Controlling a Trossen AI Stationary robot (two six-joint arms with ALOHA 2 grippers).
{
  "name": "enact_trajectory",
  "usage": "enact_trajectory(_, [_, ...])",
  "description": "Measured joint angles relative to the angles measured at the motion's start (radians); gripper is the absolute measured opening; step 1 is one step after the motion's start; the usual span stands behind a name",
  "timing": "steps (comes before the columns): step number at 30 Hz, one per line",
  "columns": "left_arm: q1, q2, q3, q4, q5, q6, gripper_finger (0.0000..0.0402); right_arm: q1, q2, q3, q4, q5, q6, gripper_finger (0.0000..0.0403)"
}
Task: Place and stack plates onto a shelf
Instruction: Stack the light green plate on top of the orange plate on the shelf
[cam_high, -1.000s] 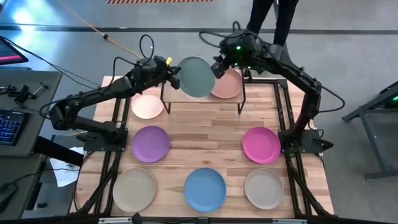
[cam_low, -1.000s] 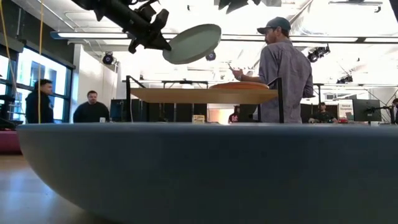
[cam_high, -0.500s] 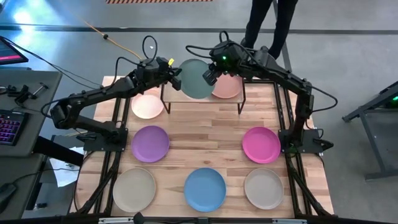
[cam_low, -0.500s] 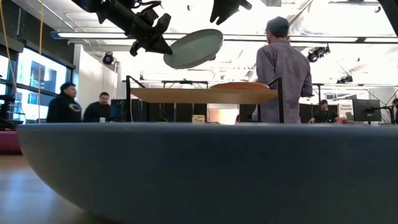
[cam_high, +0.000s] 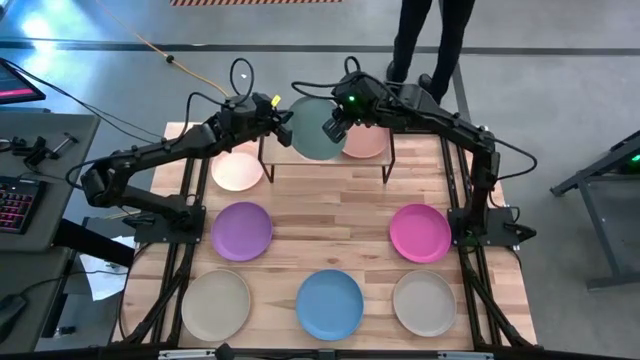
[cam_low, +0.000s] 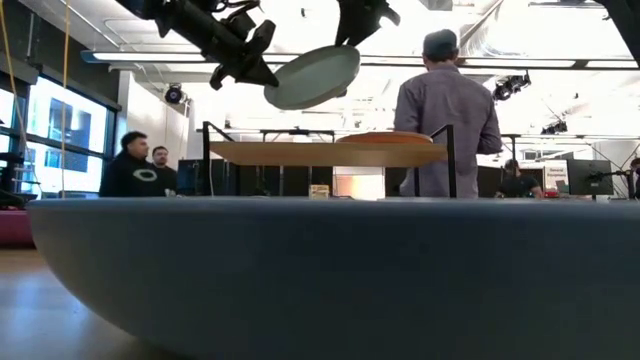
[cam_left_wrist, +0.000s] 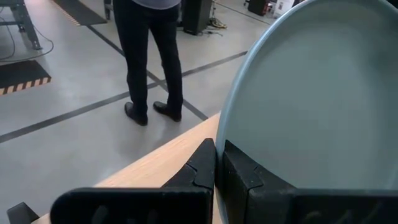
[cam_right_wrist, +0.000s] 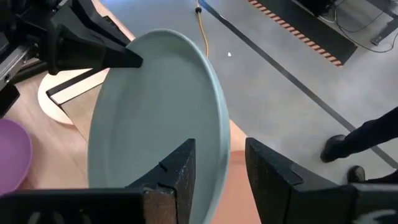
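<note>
The teal plate (cam_high: 314, 128) is held in the air above the shelf (cam_high: 325, 158), tilted, and is clamped at its rim by the left pincer (cam_high: 283, 126), whose fingers are closed tight on it. The right pincer (cam_high: 334, 127) is placed at the opposite rim of that plate, its fingers (cam_right_wrist: 176, 167) parted with the rim between them; whether they press on it cannot be told. Just beyond the right pincer, a pale pink plate (cam_high: 366, 141) is seen lying on the shelf top. Below the left pincer, a second pale pink plate (cam_high: 237, 170) rests on the surface (cam_high: 330, 225) beside the shelf. The purple plate (cam_high: 241, 230), magenta plate (cam_high: 420, 232), blue plate (cam_high: 329, 303) and two beige plates (cam_high: 216, 304) lie well apart from both pincers on the surface.
</note>
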Motion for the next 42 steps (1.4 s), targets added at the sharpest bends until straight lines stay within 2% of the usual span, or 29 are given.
enact_trajectory(11, [-0.015, 0.000, 0.000, 0.026, 0.000, 0.005, 0.0000, 0.000, 0.013, 0.000, -0.066, -0.003, 0.055, 0.0109])
enact_trajectory(14, [-0.015, 0.000, 0.000, 0.024, 0.000, 0.005, 0.0000, 0.000, 0.014, 0.000, -0.067, -0.003, 0.062, 0.0080])
enact_trajectory(18, [-0.014, 0.000, 0.000, 0.023, 0.000, 0.005, 0.0000, 0.000, 0.014, 0.000, -0.067, 0.000, 0.067, 0.0021])
enact_trajectory(20, [-0.015, 0.000, 0.000, 0.024, -0.001, 0.004, 0.0000, -0.002, 0.014, 0.000, -0.067, 0.001, 0.069, 0.0009])
enact_trajectory(33, [-0.015, -0.001, -0.001, 0.024, 0.009, 0.007, 0.0025, 0.000, 0.015, 0.000, -0.066, 0.005, 0.065, 0.0002])
enact_trajectory(42, [-0.013, -0.001, -0.001, 0.024, 0.054, 0.048, 0.0054, 0.000, 0.015, 0.000, -0.071, 0.012, 0.057, 0.0001])
